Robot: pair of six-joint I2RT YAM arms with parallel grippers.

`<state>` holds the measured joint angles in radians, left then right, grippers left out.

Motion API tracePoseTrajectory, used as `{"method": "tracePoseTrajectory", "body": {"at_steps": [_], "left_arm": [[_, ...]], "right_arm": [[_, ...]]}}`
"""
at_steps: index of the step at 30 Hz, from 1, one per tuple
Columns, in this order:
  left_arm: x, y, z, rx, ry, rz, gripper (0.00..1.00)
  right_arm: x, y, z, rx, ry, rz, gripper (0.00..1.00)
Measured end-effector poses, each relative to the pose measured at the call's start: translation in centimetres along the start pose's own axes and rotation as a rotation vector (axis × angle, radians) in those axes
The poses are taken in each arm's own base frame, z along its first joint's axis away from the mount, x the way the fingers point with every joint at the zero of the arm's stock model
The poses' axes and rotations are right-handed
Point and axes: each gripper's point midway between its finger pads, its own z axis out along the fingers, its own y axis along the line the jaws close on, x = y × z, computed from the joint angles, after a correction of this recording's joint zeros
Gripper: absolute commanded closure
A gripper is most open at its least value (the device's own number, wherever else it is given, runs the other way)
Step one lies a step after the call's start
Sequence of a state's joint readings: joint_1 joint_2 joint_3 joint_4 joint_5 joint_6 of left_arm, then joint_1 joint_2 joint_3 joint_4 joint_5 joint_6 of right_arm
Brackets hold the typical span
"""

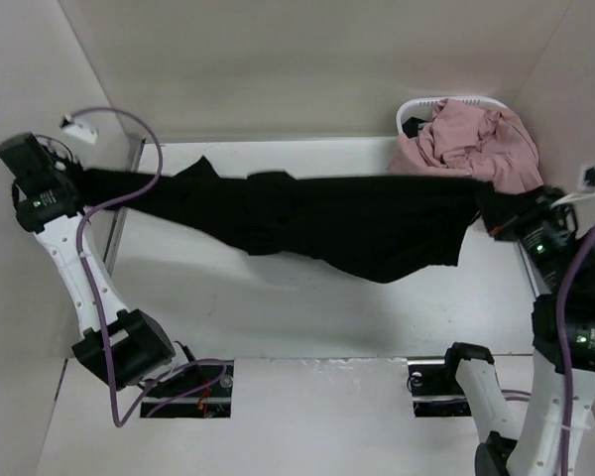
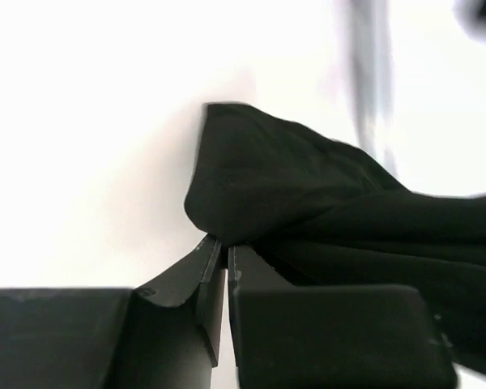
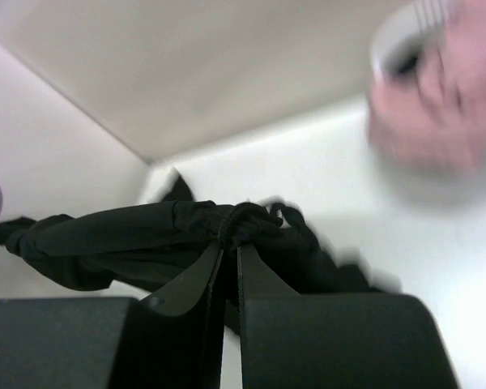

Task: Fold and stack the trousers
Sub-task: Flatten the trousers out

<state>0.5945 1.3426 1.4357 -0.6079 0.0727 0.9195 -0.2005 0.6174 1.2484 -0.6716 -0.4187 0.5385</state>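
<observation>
left claw (image 2: 223,245): clamped on trousers (image 1: 327,223) | right claw (image 3: 229,248): clamped on trousers | trousers stretched between both

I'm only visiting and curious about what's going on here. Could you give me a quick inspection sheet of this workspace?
Surface: white table.
Job's things: black trousers hung across the table, middle sagging.
Clutter: pink garment heaped in a white basket, far right corner.
Grippers: left gripper and right gripper each shut on a trouser end.
Cables: purple cables loop loosely on both sides.
Surroundings: plain beige walls.
</observation>
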Motion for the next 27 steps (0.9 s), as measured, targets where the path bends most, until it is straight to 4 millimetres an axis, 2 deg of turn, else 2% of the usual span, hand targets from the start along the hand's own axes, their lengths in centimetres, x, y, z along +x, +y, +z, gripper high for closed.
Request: {"method": "tracePoseTrajectory", "body": {"at_steps": [3, 5, 6, 8, 10, 14, 17, 20, 22, 24, 25, 27], "left_arm": [[-7.9, 7.2, -4.3, -0.210, -0.221, -0.022, 0.97], [-12.1, 10.9, -7.6, -0.337, -0.352, -0.021, 0.97], [-13.6, 12.4, -9.1, -0.391, -0.403, -0.021, 0.97], [-15.3, 14.4, -11.3, -0.469, -0.467, -0.023, 0.97], [-15.5, 15.5, -12.3, -0.514, -0.491, -0.029, 0.97], [-14.2, 16.5, -12.4, -0.533, -0.476, -0.057, 0.97], [-13.1, 17.5, -12.9, -0.559, -0.465, -0.084, 0.97], [-12.6, 17.9, -13.2, -0.568, -0.466, -0.108, 0.96], [-13.0, 17.5, -13.0, -0.554, -0.480, -0.120, 0.96], [-13.7, 16.5, -12.1, -0.524, -0.492, -0.127, 0.96], [-14.3, 15.8, -11.4, -0.500, -0.501, -0.130, 0.96], [-15.9, 13.9, -9.0, -0.436, -0.514, -0.134, 0.96]], "right_arm": [[-7.5, 5.1, -0.3, -0.110, -0.149, -0.101, 0.97], [-11.5, 7.3, -0.2, -0.151, -0.237, -0.149, 0.97], [-12.8, 8.0, -0.1, -0.165, -0.271, -0.165, 0.97], [-14.7, 8.8, 0.2, -0.183, -0.321, -0.185, 0.97], [-15.1, 9.1, 0.1, -0.192, -0.339, -0.186, 0.97], [-14.7, 10.3, -0.8, -0.243, -0.329, -0.191, 0.97], [-14.0, 12.8, -2.9, -0.351, -0.331, -0.215, 0.96], [-13.4, 15.0, -5.9, -0.456, -0.364, -0.248, 0.95], [-13.1, 15.9, -7.8, -0.500, -0.399, -0.276, 0.95], [-12.6, 16.1, -8.6, -0.525, -0.419, -0.289, 0.95], [-12.3, 15.9, -8.4, -0.531, -0.419, -0.287, 0.96], [-11.6, 15.0, -6.7, -0.532, -0.386, -0.262, 0.96]]}}
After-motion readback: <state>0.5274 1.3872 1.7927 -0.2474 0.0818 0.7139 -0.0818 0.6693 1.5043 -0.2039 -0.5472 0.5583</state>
